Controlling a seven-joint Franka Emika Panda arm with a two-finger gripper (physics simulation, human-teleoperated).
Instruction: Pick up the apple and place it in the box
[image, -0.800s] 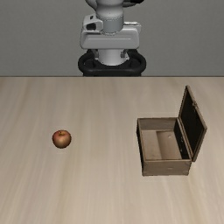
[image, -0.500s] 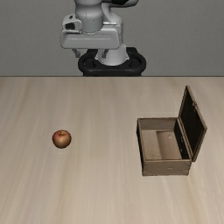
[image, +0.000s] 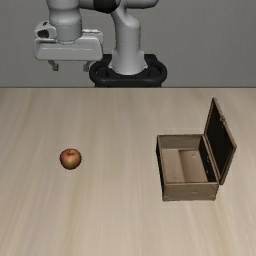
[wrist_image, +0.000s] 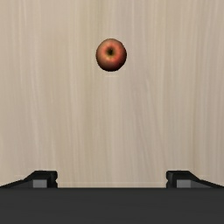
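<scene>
Hovering high at the upper left of the exterior view, the gripper (image: 70, 50) hangs released, its fingers spread wide with nothing between them. The apple (image: 70, 158) sits alone on the bare desk (image: 120, 125), left of centre and a little below the middle of that frame. In the wrist view it lies well ahead of the fingertips and about midway between their two lines, with its stem hollow facing up.

As I read it, the step in hand is the approach. To do it well, the hand should come forward until it stands square over the fruit and then drop straight down. The fingers should stay spread until they straddle the widest part. If one finger touches first, the round fruit will likely roll away, so both should close together.

Room is generous. No other object lies near the apple, and the box (image: 161, 165) stands well apart at the right of the frame, with open wood between them. Its lid (image: 222, 138) stands raised along the right side, so the way in from the left over the low wall looks free. The carry need only clear that wall.
</scene>
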